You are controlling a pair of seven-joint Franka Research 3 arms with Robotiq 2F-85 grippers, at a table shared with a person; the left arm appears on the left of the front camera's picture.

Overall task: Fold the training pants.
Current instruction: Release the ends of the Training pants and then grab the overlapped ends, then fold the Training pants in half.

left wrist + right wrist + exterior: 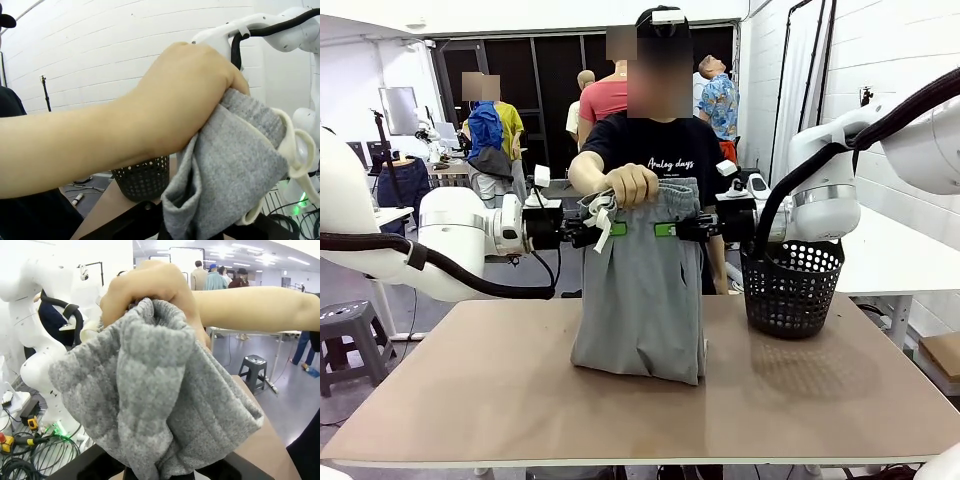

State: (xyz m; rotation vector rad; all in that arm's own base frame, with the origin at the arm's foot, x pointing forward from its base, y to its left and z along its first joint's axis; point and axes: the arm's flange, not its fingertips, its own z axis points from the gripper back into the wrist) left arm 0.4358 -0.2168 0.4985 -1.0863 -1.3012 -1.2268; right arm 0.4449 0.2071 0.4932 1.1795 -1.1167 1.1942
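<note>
Training pants (642, 290) hang above table (820, 390), hem resting on it, person's hand (630, 184) gripping waistband. Left gripper (604, 229) and right gripper (670, 230) pinch waistband a little in from each side. Folding begun; one leg already folded over the other.

One pair of training pants (642, 290), two pincers, left (603, 229) and right (672, 229), one black basket (792, 288), one hand (632, 184), one table (800, 390).

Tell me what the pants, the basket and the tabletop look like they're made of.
Pants: soft grey knit, likely cotton jersey; heathered, drapes in loose folds.
Basket: black, matte, rigid, probably plastic; even round perforations.
Tabletop: smooth brown board, maybe laminate; faint sheen, no visible grain.
</note>
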